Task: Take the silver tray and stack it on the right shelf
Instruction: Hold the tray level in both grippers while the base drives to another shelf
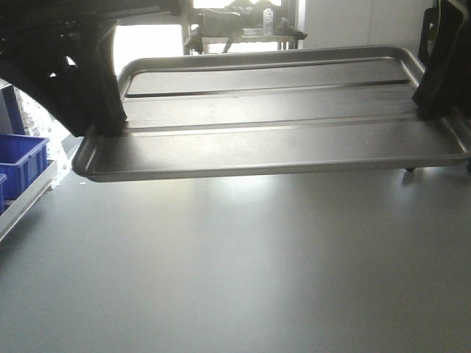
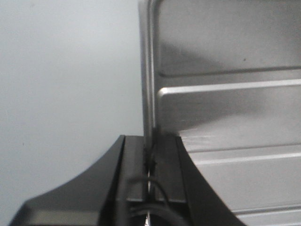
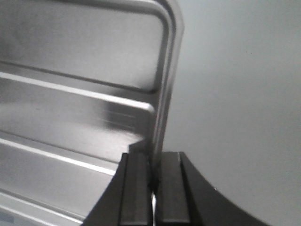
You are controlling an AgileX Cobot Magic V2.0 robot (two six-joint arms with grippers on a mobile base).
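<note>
2 black claws pinch the silver tray (image 1: 280, 140) by its short ends. The left claw (image 2: 151, 141) is closed tight on the rolled rim at the left end, and the right claw (image 3: 153, 157) is closed tight on the rim opposite, each with 1 finger inside the tray and 1 outside. Nearest lies bare grey floor (image 1: 235, 279); the tray hangs roughly level above it, its 2 raised ribs running lengthwise. Blue plastic bins (image 1: 18, 158) sit on a metal rack at the left, near the tray's left corner. Beyond the tray, against a bright window, a metal frame (image 1: 235, 40) carries dark clutter too washed-out to identify.
</note>
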